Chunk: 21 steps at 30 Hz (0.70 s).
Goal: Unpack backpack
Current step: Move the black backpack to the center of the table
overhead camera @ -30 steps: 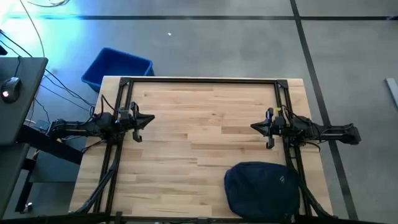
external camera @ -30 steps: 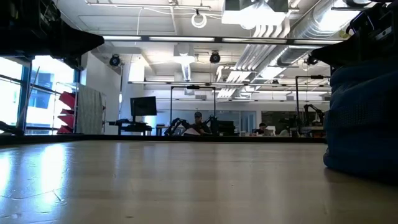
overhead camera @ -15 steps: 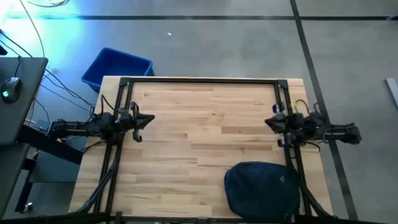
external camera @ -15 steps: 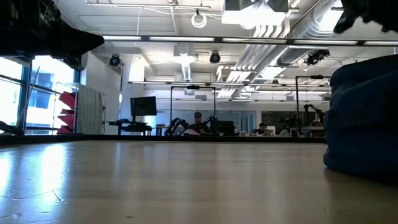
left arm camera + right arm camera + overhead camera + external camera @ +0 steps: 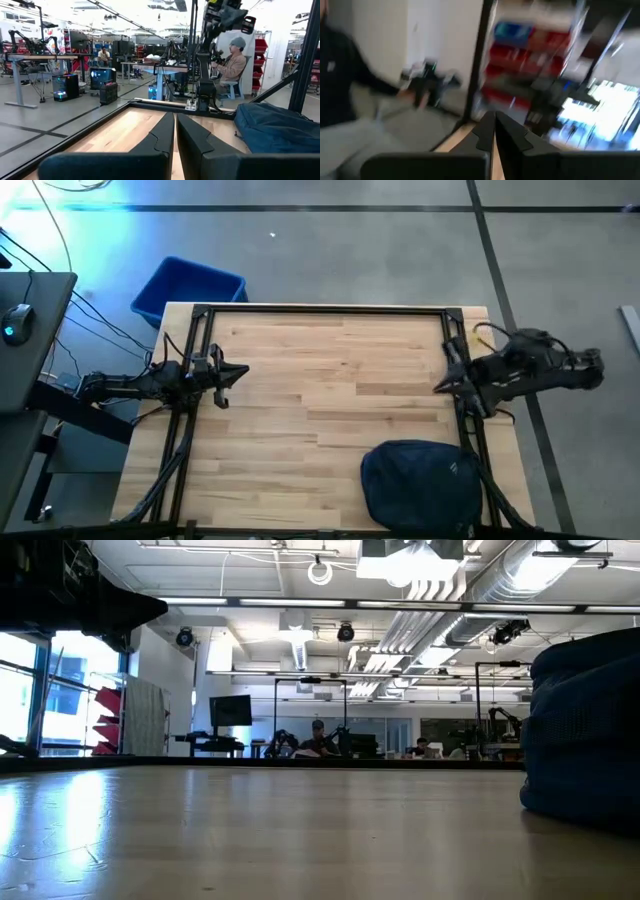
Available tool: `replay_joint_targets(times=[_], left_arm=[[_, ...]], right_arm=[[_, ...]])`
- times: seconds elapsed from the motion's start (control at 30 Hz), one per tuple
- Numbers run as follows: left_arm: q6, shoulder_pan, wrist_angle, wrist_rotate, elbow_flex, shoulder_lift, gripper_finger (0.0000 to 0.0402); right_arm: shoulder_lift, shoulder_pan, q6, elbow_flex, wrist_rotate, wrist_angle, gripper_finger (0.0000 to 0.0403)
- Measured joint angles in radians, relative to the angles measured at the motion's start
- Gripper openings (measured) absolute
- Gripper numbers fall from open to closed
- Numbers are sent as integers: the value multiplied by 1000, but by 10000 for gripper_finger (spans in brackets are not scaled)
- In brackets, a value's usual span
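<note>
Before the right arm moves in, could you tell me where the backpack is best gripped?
Probably the upper fabric of the backpack, from above: it lies as a rounded soft mound by the table's near right edge, no handle showing. The right gripper, shut, must open first.

The backpack (image 5: 420,480) is soft matt dark cloth, lying on a smooth, pale wooden plank table (image 5: 320,390).

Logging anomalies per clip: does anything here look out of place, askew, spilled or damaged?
Nothing stands out. The backpack lies closed at the table's near right edge, nothing spilled. The left gripper hangs at the left side, jaws shut; the right gripper, jaws shut, is angled above the right edge, clear of the bag.
</note>
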Motion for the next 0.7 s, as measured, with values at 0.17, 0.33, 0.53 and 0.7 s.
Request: replay_joint_targets(times=[0.17, 0.33, 0.53, 0.7], left_arm=[[-1, 0, 0, 0, 0, 0, 0], [-123, 0, 0, 0, 0, 0, 0], [-238, 0, -1, 0, 0, 0, 0], [-280, 0, -43, 0, 0, 0, 0]], right_arm=[[220, 107, 37, 174, 40, -241, 0], [410, 222, 318, 286, 48, -411, 5], [599, 379, 551, 295, 26, -534, 74], [740, 451, 582, 296, 81, -596, 158]])
